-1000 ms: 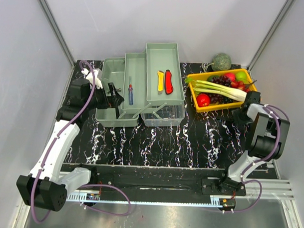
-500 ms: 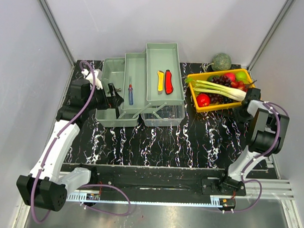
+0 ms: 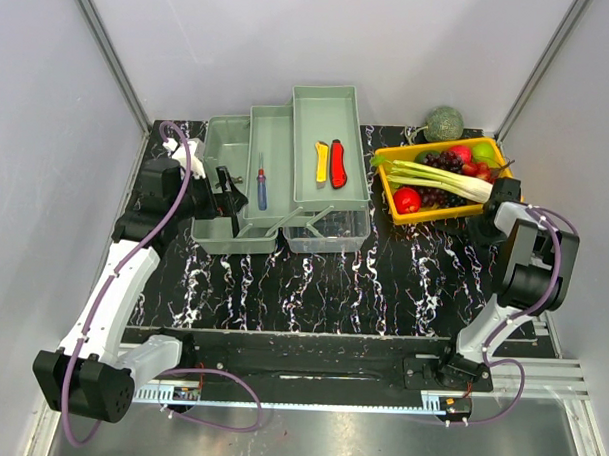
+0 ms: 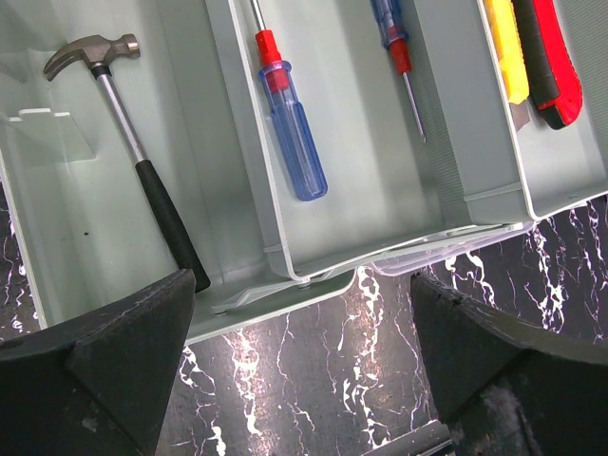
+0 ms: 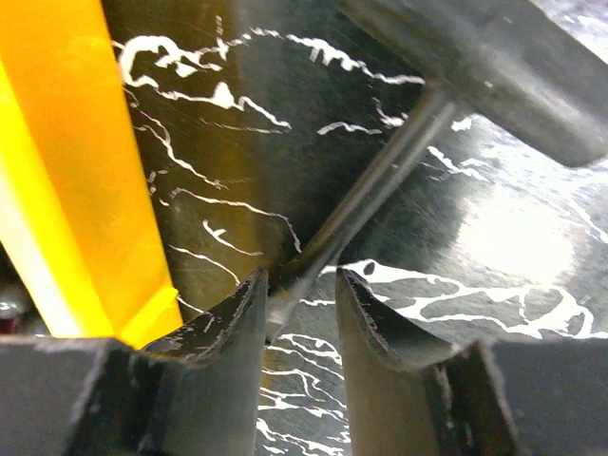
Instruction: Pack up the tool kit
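My right end effector [image 5: 302, 285] has edged up to the yellow tray [image 5: 66, 161] by the desk's right edge. Its fingers are narrow and straddle a thin metal shaft [image 5: 370, 180], not clamped. My left end effector [image 4: 299, 294] stays wide over the tool kit [image 3: 275, 147] at the far-left corner, so I judge one tool is left to pack.

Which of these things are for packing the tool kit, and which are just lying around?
For the job: toolbox, hammer, screwdriver, yellow knife, red knife.

Just lying about: fruit tray, green melon.
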`<state>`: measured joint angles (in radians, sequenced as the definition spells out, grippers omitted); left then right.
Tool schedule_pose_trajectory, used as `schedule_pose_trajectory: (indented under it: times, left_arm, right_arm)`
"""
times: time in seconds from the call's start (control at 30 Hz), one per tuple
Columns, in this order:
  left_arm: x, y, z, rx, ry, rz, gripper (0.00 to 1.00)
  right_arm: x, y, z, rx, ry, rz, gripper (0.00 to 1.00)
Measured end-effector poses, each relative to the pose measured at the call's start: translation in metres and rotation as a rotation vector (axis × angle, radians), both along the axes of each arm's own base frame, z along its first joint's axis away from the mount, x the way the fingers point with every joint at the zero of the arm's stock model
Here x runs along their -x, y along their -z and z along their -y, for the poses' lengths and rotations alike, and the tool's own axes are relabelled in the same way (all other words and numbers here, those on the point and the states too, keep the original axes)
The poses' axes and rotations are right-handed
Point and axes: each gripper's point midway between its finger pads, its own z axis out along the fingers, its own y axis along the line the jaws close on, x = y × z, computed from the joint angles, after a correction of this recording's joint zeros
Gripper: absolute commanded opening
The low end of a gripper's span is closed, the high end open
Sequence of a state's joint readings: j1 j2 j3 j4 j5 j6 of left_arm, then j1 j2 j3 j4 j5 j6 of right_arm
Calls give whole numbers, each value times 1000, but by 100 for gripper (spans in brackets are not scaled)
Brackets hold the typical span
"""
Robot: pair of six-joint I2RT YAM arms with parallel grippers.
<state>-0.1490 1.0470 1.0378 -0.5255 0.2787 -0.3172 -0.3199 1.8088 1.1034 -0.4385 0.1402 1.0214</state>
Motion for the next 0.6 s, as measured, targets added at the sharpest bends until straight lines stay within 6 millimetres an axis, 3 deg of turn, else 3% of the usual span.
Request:
schedule_pose_trajectory:
  times: [0.2,0.4,0.6]
  left_arm:
    - [0,0,0,0,-1,0,99]
    - [0,0,0,0,-1,0,99]
    - [0,0,0,0,-1,1,99]
  right_arm:
    - [28,0,-5,8,11,-35,42]
    - [55,0,-9,24,21,-77,53]
    - [58,0,-8,31,24,-86,59]
